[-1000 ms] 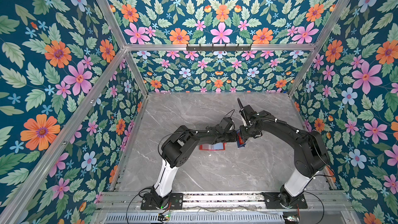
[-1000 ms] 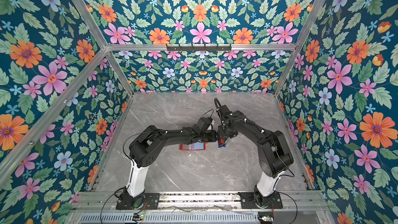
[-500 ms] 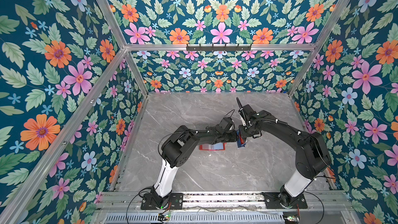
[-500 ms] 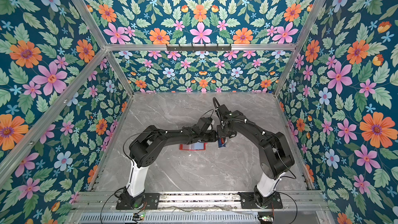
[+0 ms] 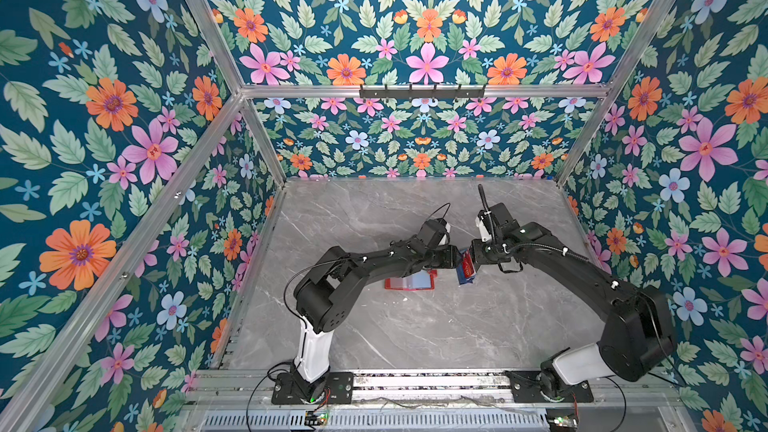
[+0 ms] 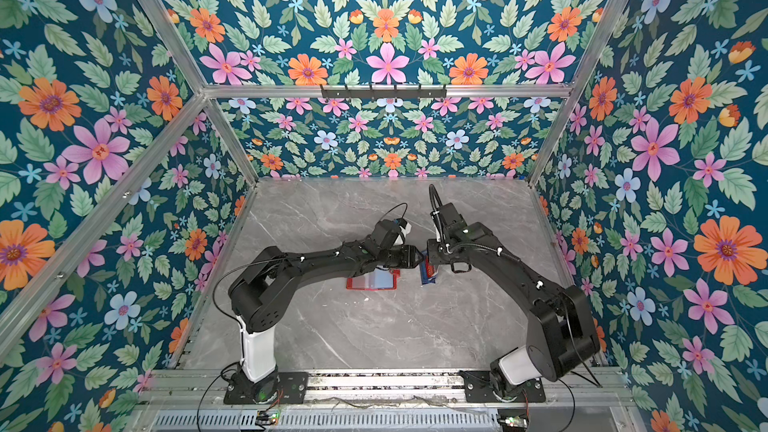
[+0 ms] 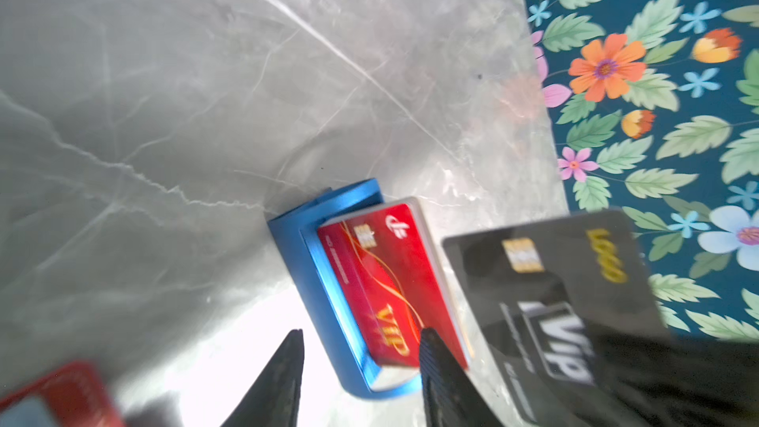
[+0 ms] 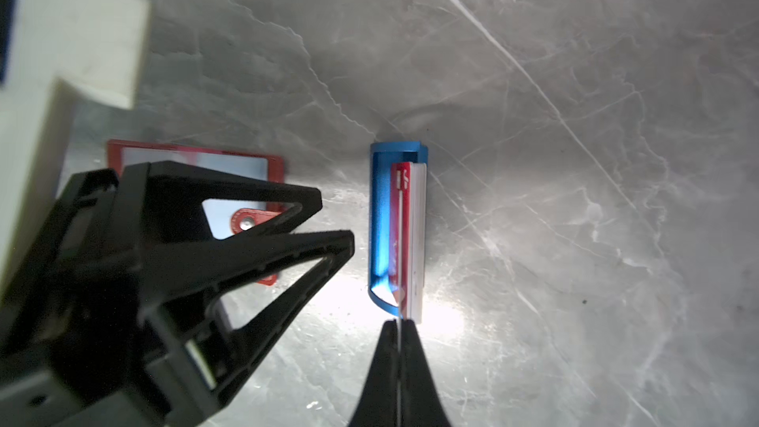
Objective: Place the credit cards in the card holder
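Left wrist view: a thin dark plastic card, gold chip and white lettering, is up in the air just beside the small blue tray. The right gripper has it, tips clamped tight on one end (in the right wrist view the card is only a pale sliver between them). Gripped by the end like that, most of the card stands free, which I'd say is to leave a leading edge for sliding into a pocket.

The left gripper is released, fingers apart and nothing between them, hovering close in front of the tray. My guess is it's waiting either to take the card or to steady the holder.

A glossy red plastic card leans on edge inside the tray, on a pale stack, so that one is not yet dealt with.

The red leather-look wallet lies open and flat on the grey marble-look table, near the tray but apart from it, pale clear sleeves facing up.

What's in the way? The left gripper itself sits between held card and wallet, covering part of it. The snap tab also lies across the sleeves.
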Action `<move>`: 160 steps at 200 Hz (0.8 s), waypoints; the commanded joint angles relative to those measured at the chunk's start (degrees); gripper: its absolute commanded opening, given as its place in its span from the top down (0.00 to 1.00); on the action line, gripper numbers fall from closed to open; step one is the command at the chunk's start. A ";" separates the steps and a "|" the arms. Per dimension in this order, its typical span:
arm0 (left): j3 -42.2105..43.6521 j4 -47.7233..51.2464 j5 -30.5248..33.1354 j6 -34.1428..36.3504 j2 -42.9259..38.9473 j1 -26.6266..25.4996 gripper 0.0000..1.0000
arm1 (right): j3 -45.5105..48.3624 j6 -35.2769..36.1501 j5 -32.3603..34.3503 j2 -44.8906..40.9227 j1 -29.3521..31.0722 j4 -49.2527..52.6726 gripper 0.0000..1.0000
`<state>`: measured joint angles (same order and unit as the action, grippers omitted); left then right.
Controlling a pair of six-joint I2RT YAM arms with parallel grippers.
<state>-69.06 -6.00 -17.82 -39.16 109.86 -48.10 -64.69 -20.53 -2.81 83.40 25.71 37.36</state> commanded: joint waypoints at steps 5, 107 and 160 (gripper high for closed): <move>3.62 -0.09 5.44 3.34 -4.92 0.06 0.51 | 1.86 -2.03 -6.23 -1.86 -0.09 -5.80 1.00; 25.34 5.35 11.63 5.98 -27.18 13.20 0.55 | 4.22 -8.12 -19.99 3.62 3.16 -19.02 1.00; 31.01 2.26 4.53 6.93 -28.79 20.08 0.66 | 3.51 -11.38 -23.66 9.63 5.44 -24.53 1.00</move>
<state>-39.40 -1.67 -8.99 -32.88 81.08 -29.74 -60.93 -29.41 -23.73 91.26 30.52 17.06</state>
